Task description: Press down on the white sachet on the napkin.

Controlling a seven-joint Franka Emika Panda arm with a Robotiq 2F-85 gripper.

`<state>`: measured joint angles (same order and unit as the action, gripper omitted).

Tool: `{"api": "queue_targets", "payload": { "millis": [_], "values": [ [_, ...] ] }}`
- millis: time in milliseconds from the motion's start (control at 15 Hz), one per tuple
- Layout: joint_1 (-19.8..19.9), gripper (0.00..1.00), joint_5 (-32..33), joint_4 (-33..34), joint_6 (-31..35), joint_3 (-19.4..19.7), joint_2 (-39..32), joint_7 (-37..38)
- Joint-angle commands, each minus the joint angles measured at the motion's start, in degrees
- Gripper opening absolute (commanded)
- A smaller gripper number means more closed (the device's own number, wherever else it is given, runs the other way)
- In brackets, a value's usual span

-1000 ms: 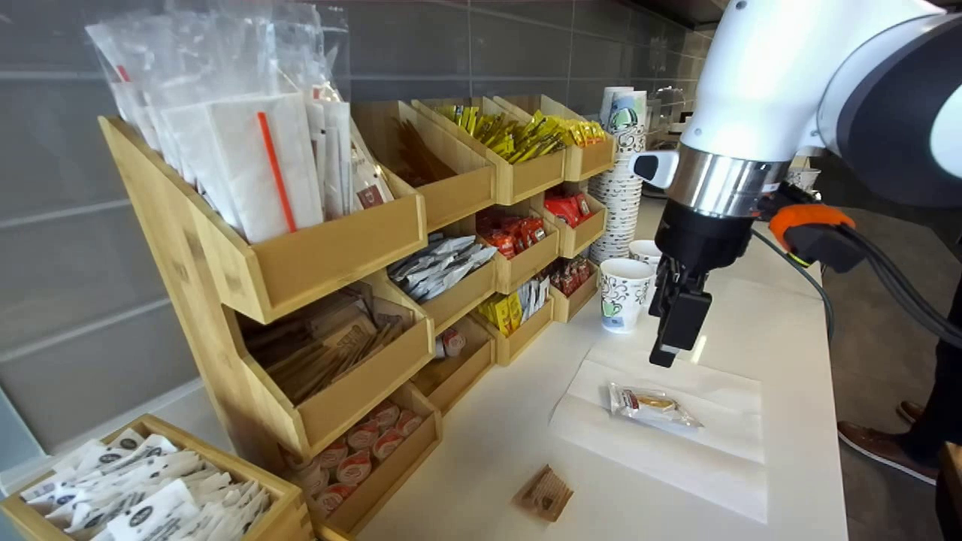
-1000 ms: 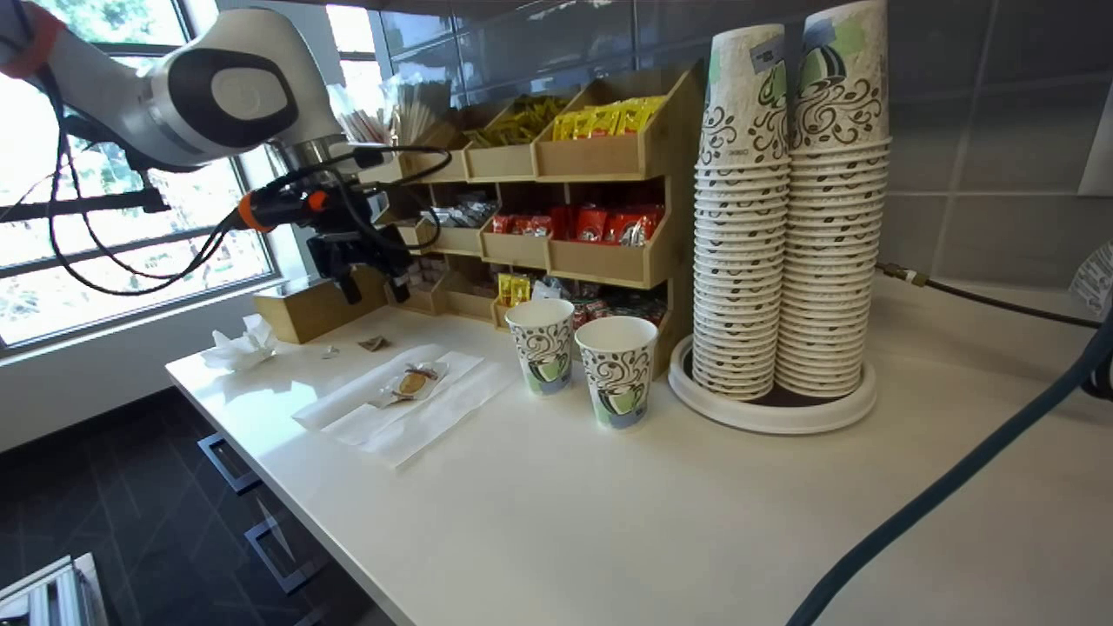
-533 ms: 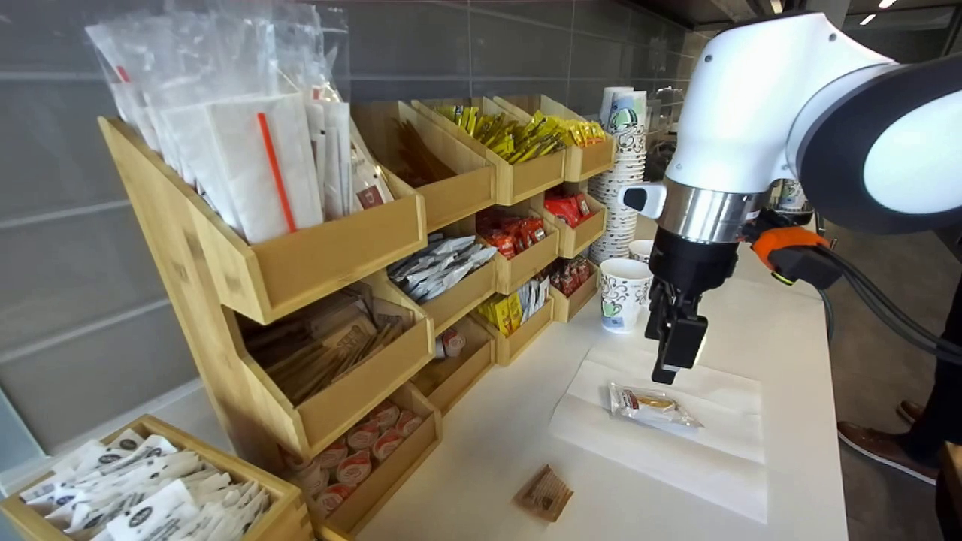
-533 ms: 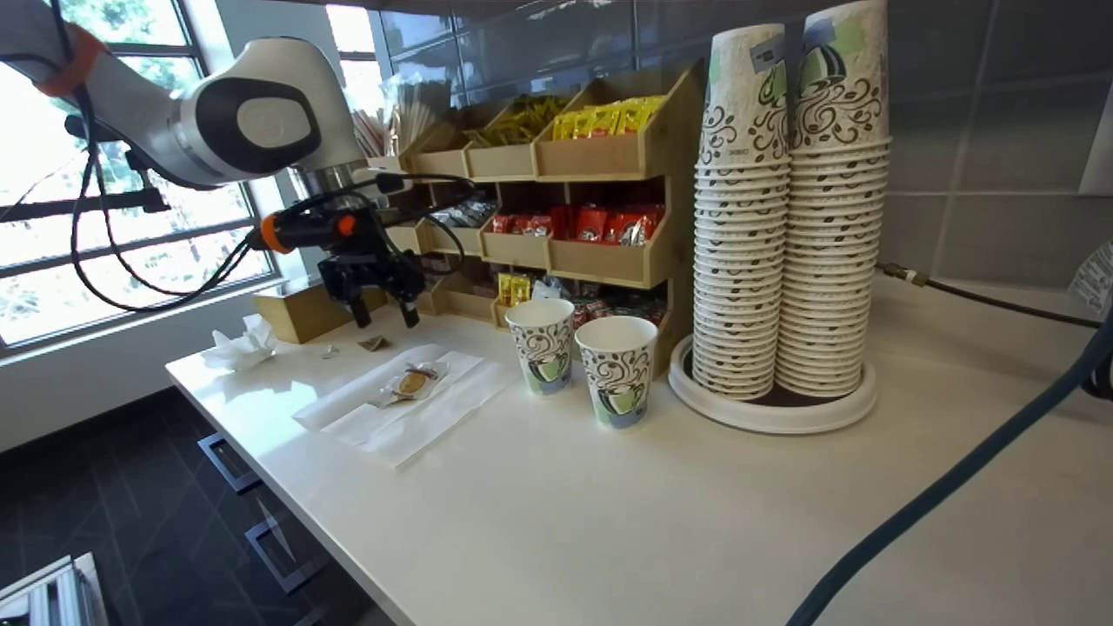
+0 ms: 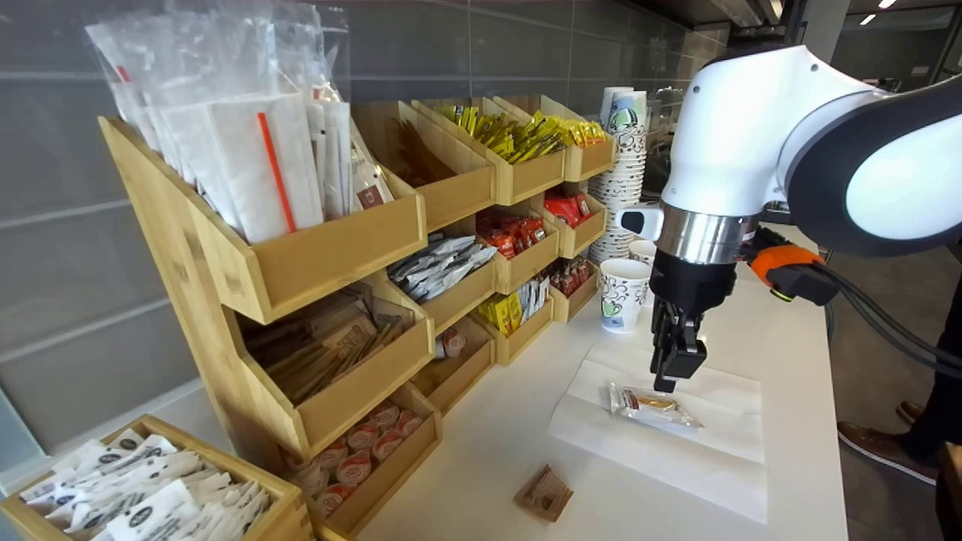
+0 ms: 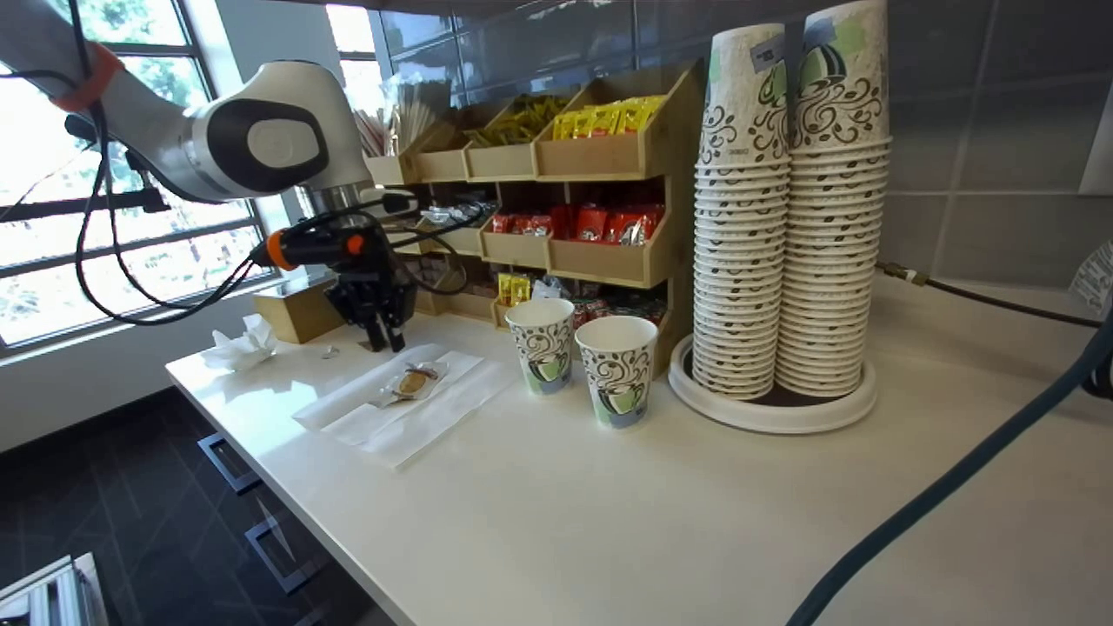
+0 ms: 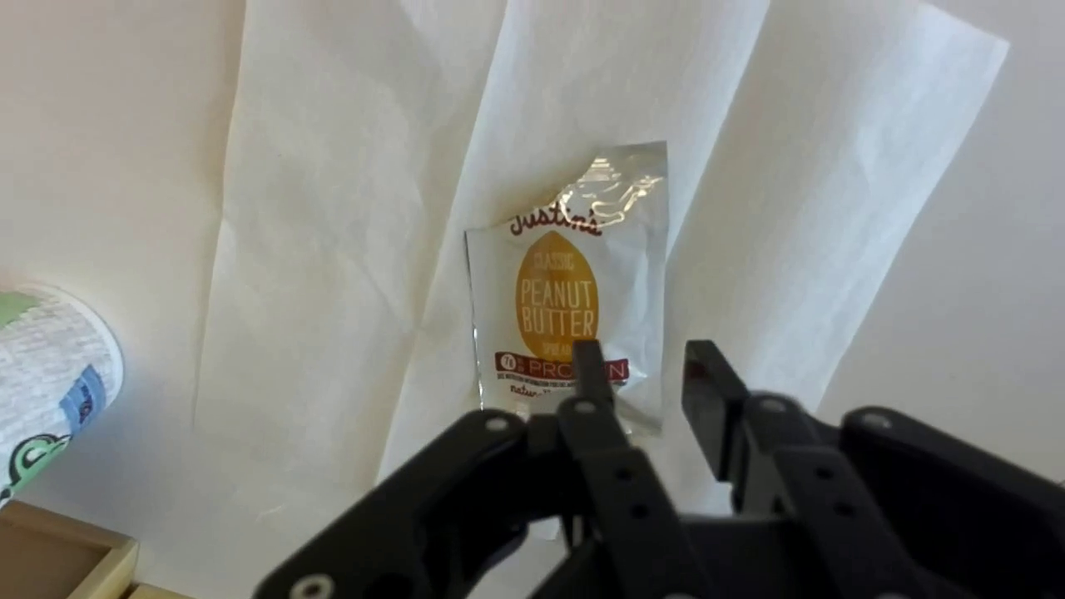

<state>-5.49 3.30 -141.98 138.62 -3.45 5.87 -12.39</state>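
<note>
1. Grey tiles (image 5: 518, 45) back a pale worktop (image 6: 609, 522), and a wooden rack (image 5: 342, 255) fills the left and middle of an exterior view.
2. Near the lower right of that frame the napkin (image 5: 714, 466) lies spread on the worktop; the white sachet (image 7: 557, 291) rests on it, at the centre of the wrist view, its upper edge ragged-looking.
3. At the bottom of the wrist view the pincer (image 7: 645, 362) points up the frame, its jaws parted by a narrow gap, holding nothing.
4. One fingertip covers part of the sachet's lower end there, the other stands over bare napkin just right of it; in an exterior view the tips show apart from the white sachet (image 6: 413, 381), at its upper left.
5. Step in hand, as I judge it: lining up over the sachet; the press looks not yet made.
6. Next move likely calls for bringing the jaws together, shifting toward the sachet's middle, then lowering gently until the tips bear down on it.
</note>
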Motion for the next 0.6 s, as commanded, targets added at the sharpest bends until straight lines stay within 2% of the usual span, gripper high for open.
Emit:
{"api": "queue_targets", "payload": {
  "millis": [0,533],
  "values": [
    [0.2,0.02,-2.0,-0.8,2.7,0.5,-1.1,-2.6],
    [0.5,0.0,-3.3,-0.6,5.9,0.6,-3.9,-4.7]
  ]
}}
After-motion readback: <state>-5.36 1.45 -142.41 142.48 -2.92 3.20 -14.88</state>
